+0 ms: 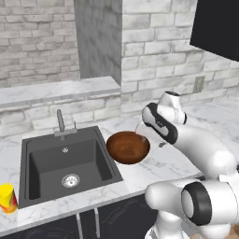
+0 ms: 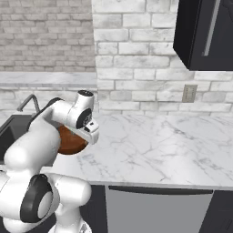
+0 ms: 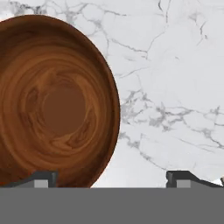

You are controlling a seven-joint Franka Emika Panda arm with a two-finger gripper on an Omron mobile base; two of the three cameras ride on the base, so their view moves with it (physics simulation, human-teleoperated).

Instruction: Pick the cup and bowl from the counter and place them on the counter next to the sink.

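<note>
Here, your gripper (image 3: 112,179) spread wide above bowl (image 3: 52,103); bowl's left edge cut off, arm hides fingers in base views.

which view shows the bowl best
The left base view: the whole bowl sits unobstructed on the counter right of the sink. The hand view shows its wood-grain interior close up but cropped at the frame edge. In the right base view the arm hides most of it.
</note>
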